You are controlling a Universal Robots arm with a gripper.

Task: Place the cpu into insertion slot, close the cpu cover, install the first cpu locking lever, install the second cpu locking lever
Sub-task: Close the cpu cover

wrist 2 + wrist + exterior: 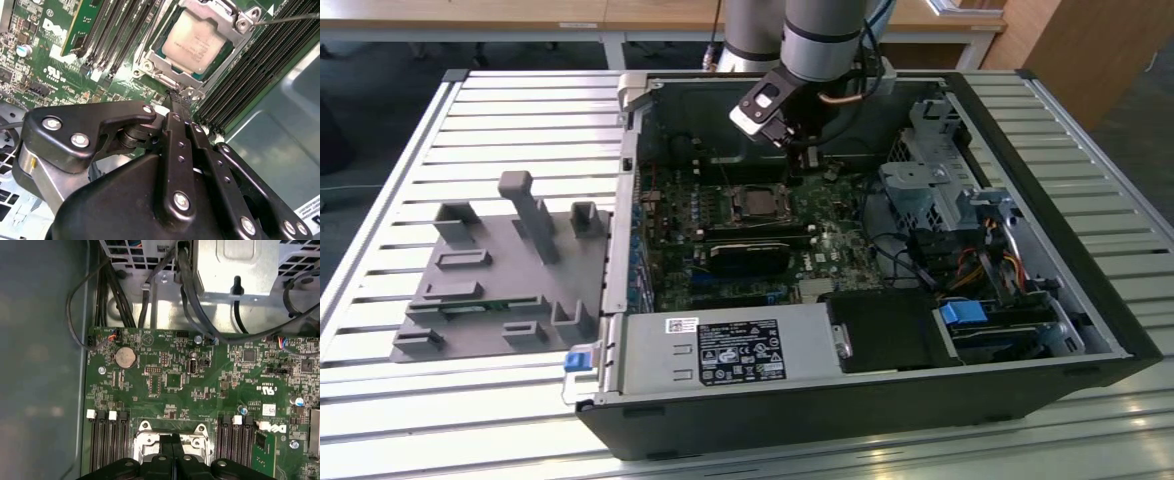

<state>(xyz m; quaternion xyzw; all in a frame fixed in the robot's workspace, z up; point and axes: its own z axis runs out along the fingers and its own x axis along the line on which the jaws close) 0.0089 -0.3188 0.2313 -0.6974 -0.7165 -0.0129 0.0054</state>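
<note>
Inside the open computer case point(854, 415), my gripper point(178, 96) has its fingers pinched together on nothing, the tips touching the near edge of the cpu cover point(166, 71). The cpu point(196, 42) sits in the insertion slot point(757, 204) under that frame. I judge the cover is down. The thin locking lever point(292, 18) looks unlatched and calls for a precise hooking push.

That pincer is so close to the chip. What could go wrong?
The pincer has its closed tips at the edge of the cpu cover; a slip might scrape the cpu or the motherboard around it. The thin locking lever beside the cover looks springy and could flick loose.
</note>
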